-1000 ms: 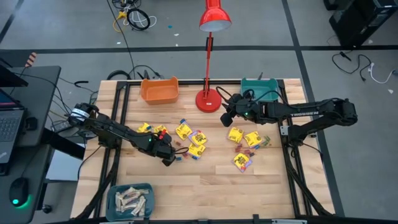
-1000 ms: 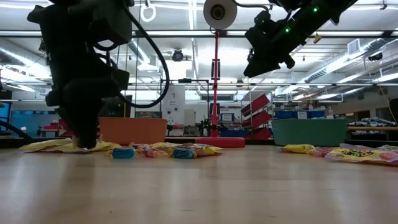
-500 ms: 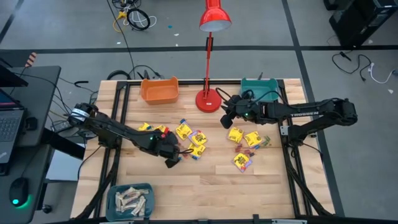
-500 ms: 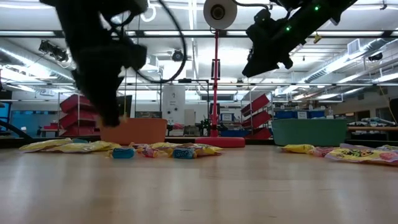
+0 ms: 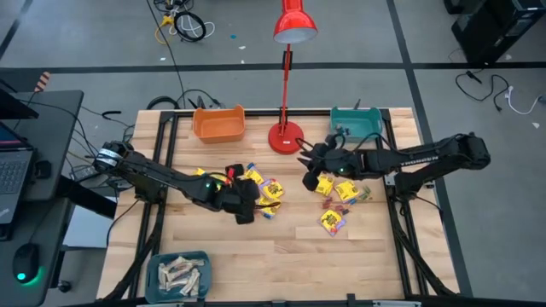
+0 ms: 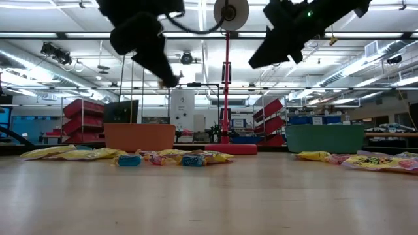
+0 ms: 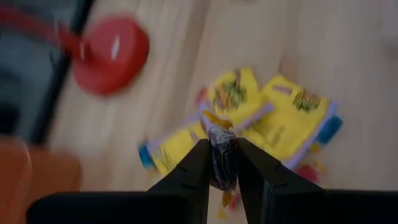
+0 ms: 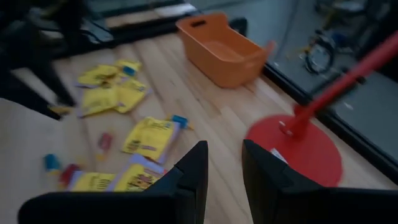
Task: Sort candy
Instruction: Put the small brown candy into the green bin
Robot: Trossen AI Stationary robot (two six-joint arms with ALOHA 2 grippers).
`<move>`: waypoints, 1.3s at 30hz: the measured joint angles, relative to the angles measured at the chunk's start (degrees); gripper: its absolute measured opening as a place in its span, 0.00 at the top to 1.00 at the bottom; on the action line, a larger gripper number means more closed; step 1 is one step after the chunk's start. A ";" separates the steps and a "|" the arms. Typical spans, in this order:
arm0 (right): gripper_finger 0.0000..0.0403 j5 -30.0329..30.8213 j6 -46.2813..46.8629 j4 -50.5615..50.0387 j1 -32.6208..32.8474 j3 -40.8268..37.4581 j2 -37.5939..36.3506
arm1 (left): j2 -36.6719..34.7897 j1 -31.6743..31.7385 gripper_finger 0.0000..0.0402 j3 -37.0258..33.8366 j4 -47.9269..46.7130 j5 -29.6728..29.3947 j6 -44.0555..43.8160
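Clearly, a pick has just been completed on the left side of the table [image 5: 281,247]. The left gripper [image 7: 221,163] is seen clenched on a small dark-wrapped candy [image 7: 219,158], pinched between its two fingers and held above the yellow packets [image 5: 271,189] scattered mid-table. In the low view this gripper [image 6: 166,77] is raised well clear of the wood, whereas a second ago it was pressed down among the sweets at the left of that view, and half a second ago it was only partly lifted. From above, the arm is also seen to have swung toward the table's middle, nearer the red lamp base [image 5: 286,138]. One piece is therefore judged to be in hand and ready to be carried to a bin; which bin is meant cannot be told.

The orange bin [image 5: 218,124] and the teal bin [image 5: 357,122] stand at the far edge, and a blue tray of pale bars [image 5: 178,275] sits at the near left corner.

At the right, the right gripper [image 8: 219,174] is held with a gap between its fingers and nothing in it. It has moved from beside the lamp base toward the right-hand cluster of yellow packets [image 5: 338,189], so a second pick is judged to be starting there. Most candy is left unsorted on the table.
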 joint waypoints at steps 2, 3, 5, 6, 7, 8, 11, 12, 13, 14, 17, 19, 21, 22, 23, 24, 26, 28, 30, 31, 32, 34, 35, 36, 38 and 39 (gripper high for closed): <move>0.79 -0.08 -1.58 1.91 1.46 0.00 0.00 | 0.00 -0.02 0.84 -0.01 4.11 -0.02 7.03; 0.79 -0.22 -2.54 2.88 2.20 0.00 0.00 | 0.00 -0.02 0.84 0.00 6.46 -0.02 9.90; 0.79 -1.03 -4.29 4.43 3.58 0.00 0.00 | 0.00 -0.01 0.84 0.00 11.04 -0.07 14.85; 0.79 -1.23 -4.95 5.21 4.34 0.00 0.00 | 0.00 0.00 0.84 0.00 12.92 -0.14 17.03; 0.79 -1.30 -5.74 6.02 5.06 0.00 0.00 | 0.00 0.00 0.84 -0.02 14.78 -0.14 19.07; 0.79 -1.36 -6.39 6.81 5.78 0.00 0.14 | 0.00 0.00 0.84 -0.02 16.65 -0.18 20.86; 0.79 -1.40 -9.31 9.24 7.87 0.00 1.02 | 0.00 0.12 0.84 -0.02 21.31 -0.18 24.98; 0.79 -1.39 -10.48 10.63 8.47 0.00 1.57 | 0.00 0.26 0.84 -0.02 22.40 -0.18 26.00; 0.79 -1.41 -11.85 11.83 9.09 0.00 2.12 | 0.00 0.37 0.84 -0.02 23.26 -0.15 26.74; 0.79 -1.39 -13.37 13.02 9.66 0.00 2.82 | 0.00 0.60 0.84 -0.02 23.81 -0.13 27.14; 0.79 -1.39 -17.98 17.53 11.25 0.00 5.29 | 0.00 1.43 0.84 -0.02 24.38 0.52 27.24; 0.79 -1.39 -20.59 20.40 12.10 0.00 6.97 | 0.00 1.89 0.84 -0.02 24.30 1.96 27.05; 0.79 -1.39 -22.68 23.04 12.70 0.00 8.62 | 0.00 1.99 0.84 -0.02 24.44 3.75 26.91; 0.79 -1.39 -23.51 23.84 12.92 0.00 9.40 | 0.00 1.96 0.84 -0.03 24.62 4.60 26.91; 0.79 -1.39 -24.05 24.63 13.01 0.00 10.13 | 0.00 1.95 0.84 -0.04 24.92 5.31 26.94; 0.79 -1.39 -24.49 25.51 13.12 0.00 10.86 | 0.00 1.91 0.84 -0.04 25.39 6.07 26.96; 0.79 -1.39 -25.01 26.80 13.20 0.00 11.92 | 0.00 1.93 0.84 -0.04 25.82 7.94 26.97; 0.79 -1.39 -25.11 27.50 13.20 0.01 12.59 | 0.00 2.18 0.84 -0.04 25.77 9.50 26.95; 0.79 -1.39 -25.11 27.48 13.20 0.02 12.83 | 0.00 2.25 0.84 -0.04 25.68 10.21 26.94; 0.79 -1.39 -25.08 27.54 13.20 0.02 12.83 | 0.00 2.25 0.84 -0.04 25.69 10.25 26.95; 0.79 -1.39 -25.06 27.62 13.22 0.02 12.79 | 0.00 2.25 0.84 -0.04 25.68 10.25 26.95; 0.79 -1.39 -25.11 28.09 13.39 0.02 12.66 | 0.00 2.40 0.84 -0.04 25.65 10.25 26.95; 0.79 -1.39 -25.35 28.37 13.53 0.02 12.58 | 0.00 2.54 0.84 -0.04 25.60 10.27 26.95; 0.79 -1.41 -25.55 29.03 13.66 0.02 12.53 | 0.00 2.64 0.84 -0.04 25.46 10.27 26.95; 0.79 -1.41 -25.89 29.48 14.03 0.02 12.41 | 0.00 3.00 0.84 -0.06 25.04 10.27 26.95; 0.79 -1.41 -25.96 29.47 14.24 0.02 12.41 | 0.00 3.06 0.84 -0.07 25.00 10.33 26.93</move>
